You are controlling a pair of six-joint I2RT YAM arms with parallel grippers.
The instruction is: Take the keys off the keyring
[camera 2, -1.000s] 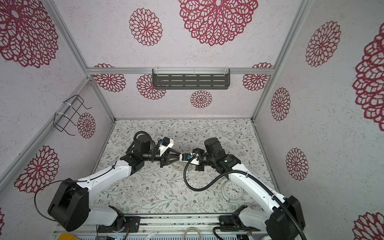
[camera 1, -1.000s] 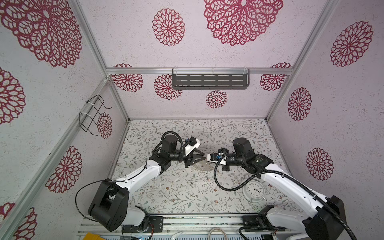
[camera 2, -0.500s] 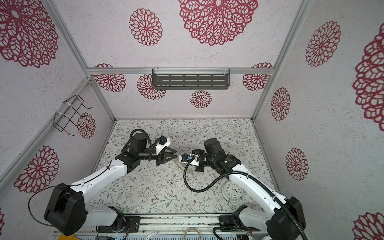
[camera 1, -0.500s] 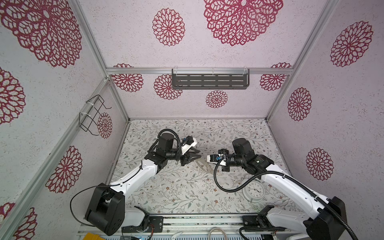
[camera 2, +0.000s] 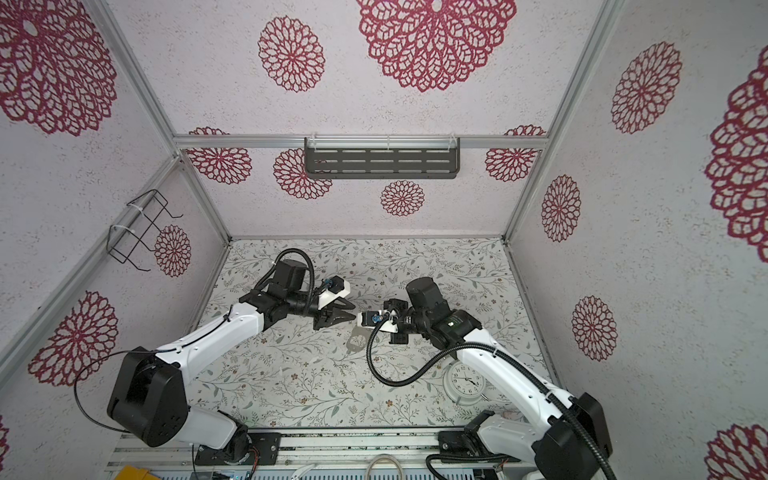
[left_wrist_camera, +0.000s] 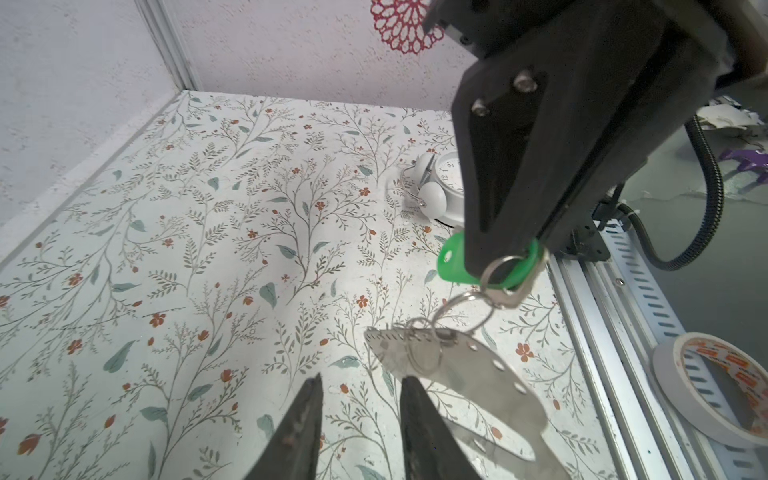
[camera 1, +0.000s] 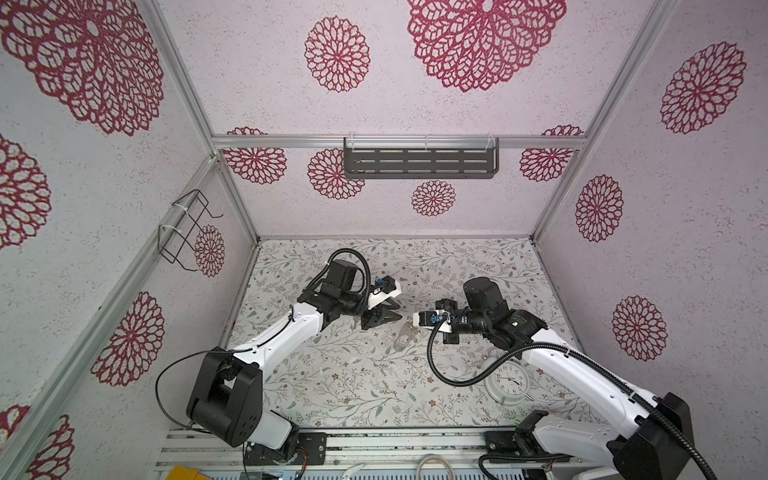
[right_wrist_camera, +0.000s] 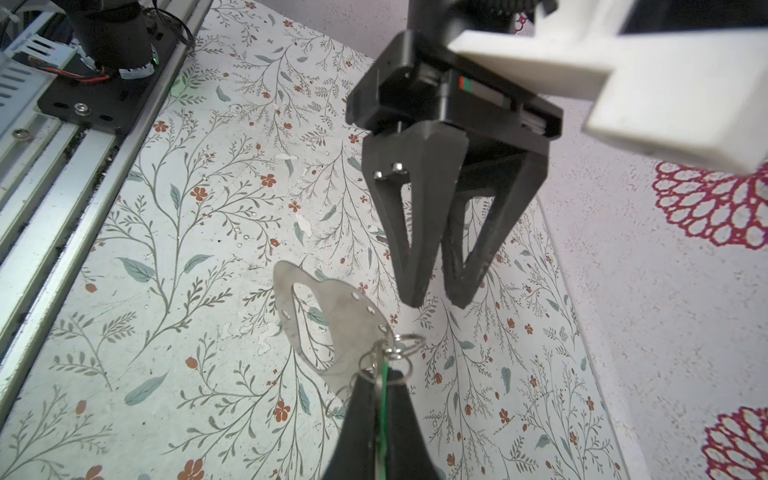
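**Flower-print booth, soft even light**

Pale, rough-textured walls [camera 1: 374, 216] close in on 3 sides, stamped with dark red flower medallions [camera 1: 337, 54], and silver metal bars [camera 1: 291, 142] run along the joins. On the back wall hangs a dark slotted shelf [camera 1: 419, 164]. On the left-hand wall there's a black wire rack [camera 1: 185, 228]. Down below, the floor [camera 1: 353, 374] is papered in leafy sprigs and small orange flowers, with a slotted metal rail [camera 1: 395, 444] along the near edge. Shadows are faint.
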